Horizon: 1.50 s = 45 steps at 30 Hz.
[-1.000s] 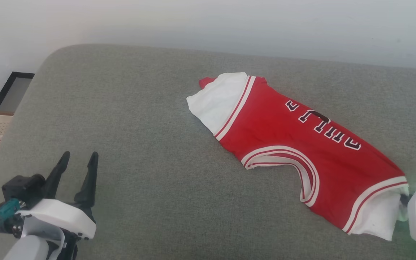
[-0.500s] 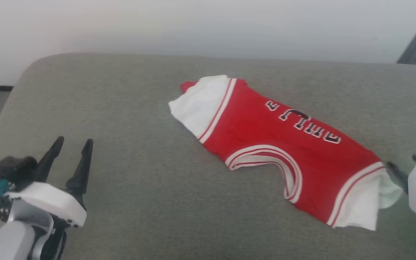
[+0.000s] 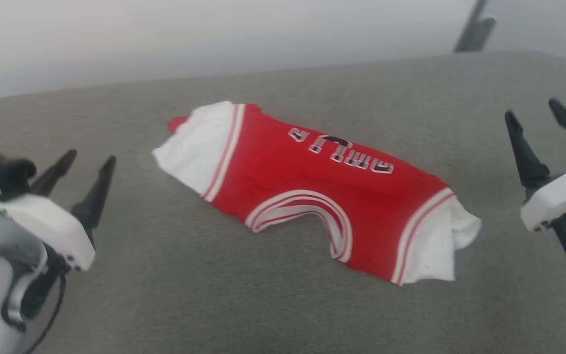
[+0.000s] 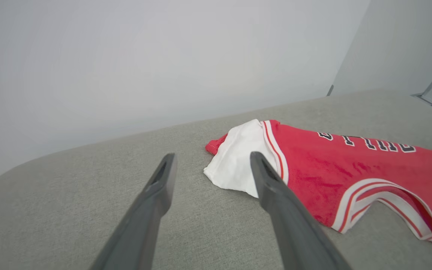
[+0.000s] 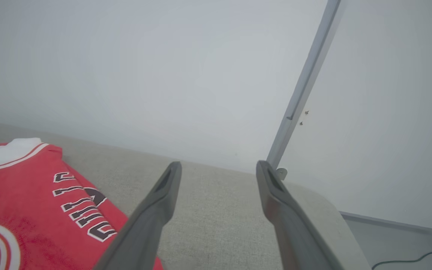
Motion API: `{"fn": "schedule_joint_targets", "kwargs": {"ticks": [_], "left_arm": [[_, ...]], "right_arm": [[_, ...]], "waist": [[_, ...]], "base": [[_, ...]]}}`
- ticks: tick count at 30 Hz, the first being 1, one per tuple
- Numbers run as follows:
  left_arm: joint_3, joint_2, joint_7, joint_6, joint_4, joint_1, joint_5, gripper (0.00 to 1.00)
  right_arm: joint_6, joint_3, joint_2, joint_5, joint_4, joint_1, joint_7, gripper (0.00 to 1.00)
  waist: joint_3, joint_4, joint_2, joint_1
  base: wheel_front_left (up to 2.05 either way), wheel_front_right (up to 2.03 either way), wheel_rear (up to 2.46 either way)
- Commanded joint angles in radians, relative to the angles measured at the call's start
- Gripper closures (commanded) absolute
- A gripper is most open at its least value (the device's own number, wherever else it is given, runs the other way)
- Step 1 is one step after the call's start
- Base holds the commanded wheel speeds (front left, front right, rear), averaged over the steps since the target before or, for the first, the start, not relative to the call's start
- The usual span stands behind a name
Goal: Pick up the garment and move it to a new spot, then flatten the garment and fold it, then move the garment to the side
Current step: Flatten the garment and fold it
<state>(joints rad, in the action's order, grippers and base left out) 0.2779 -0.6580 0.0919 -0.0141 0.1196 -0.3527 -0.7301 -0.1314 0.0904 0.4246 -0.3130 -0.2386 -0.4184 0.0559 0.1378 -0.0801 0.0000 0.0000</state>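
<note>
The red jersey (image 3: 312, 196) lies on the grey cushioned surface (image 3: 165, 295), long axis running far-left to near-right between 2 open, empty end effectors: left end effector (image 3: 90, 157) nearer the far white sleeve (image 3: 192, 145), right end effector (image 3: 531, 109) nearer the near white sleeve (image 3: 435, 241).

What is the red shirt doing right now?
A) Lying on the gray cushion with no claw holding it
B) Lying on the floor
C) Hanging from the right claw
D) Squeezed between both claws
A: the red shirt lies on the gray cushion, while the left gripper and right gripper stand open, apart from it.
</note>
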Motion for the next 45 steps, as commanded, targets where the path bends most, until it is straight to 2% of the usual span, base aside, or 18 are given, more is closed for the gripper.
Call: {"fn": "schedule_joint_targets", "kwargs": {"ticks": [1,6,13,15,20,28,34,35,37,45], "left_arm": [[0.003,0.000,0.024,-0.008,0.008,-0.032,-0.011,0.00],[0.020,-0.020,0.144,-0.027,0.069,-0.134,-0.045,0.00],[0.060,-0.038,0.331,-0.034,0.221,-0.271,-0.063,0.00],[0.069,-0.043,0.352,-0.038,0.241,-0.291,-0.057,0.00],[0.107,-0.045,0.482,-0.032,0.378,-0.375,-0.055,0.00],[0.154,-0.041,0.584,-0.023,0.519,-0.460,-0.025,0.00],[0.171,0.005,0.625,-0.022,0.631,-0.489,-0.044,0.00],[0.171,0.015,0.629,-0.026,0.648,-0.492,-0.051,0.28],[0.179,0.037,0.633,-0.043,0.663,-0.497,-0.053,1.00],[0.203,0.049,0.672,-0.077,0.703,-0.533,-0.065,1.00]], "right_arm": [[0.001,-0.022,-0.030,0.023,0.015,-0.001,0.027,0.00],[0.001,-0.081,-0.127,0.108,0.062,0.018,0.081,0.00],[0.001,-0.106,-0.203,0.147,0.092,0.021,0.093,0.00],[0.001,-0.103,-0.208,0.148,0.093,0.024,0.088,0.00],[0.001,-0.097,-0.223,0.138,0.106,0.026,0.082,0.00],[0.001,-0.089,-0.223,0.117,0.112,0.019,0.059,0.00],[0.001,-0.087,-0.220,0.109,0.119,0.008,0.055,0.00],[0.001,-0.087,-0.221,0.107,0.120,0.006,0.053,0.00],[0.001,-0.091,-0.219,0.107,0.119,0.005,0.051,0.00],[0.001,-0.122,-0.215,0.125,0.119,0.011,0.040,0.00]], "waist": [[0.034,-0.047,0.0000,0.0000],[0.081,-0.103,0.0000,0.0000],[0.141,-0.170,0.0000,0.0000],[0.148,-0.178,0.0000,0.0000],[0.187,-0.212,0.0000,0.0000],[0.233,-0.231,0.0000,0.0000],[0.264,-0.239,0.0000,0.0000],[0.267,-0.239,0.0000,0.0000],[0.272,-0.235,0.0000,0.0000],[0.254,-0.197,0.0000,0.0000]], "base": [[0.00,0.00,0.00],[0.00,0.00,0.00],[0.00,0.00,0.00],[0.00,0.00,0.00],[0.00,0.00,0.00],[0.00,0.00,0.00],[0.00,0.00,0.00],[0.00,0.00,0.00],[0.00,0.00,0.00],[0.00,0.00,0.00]]}}
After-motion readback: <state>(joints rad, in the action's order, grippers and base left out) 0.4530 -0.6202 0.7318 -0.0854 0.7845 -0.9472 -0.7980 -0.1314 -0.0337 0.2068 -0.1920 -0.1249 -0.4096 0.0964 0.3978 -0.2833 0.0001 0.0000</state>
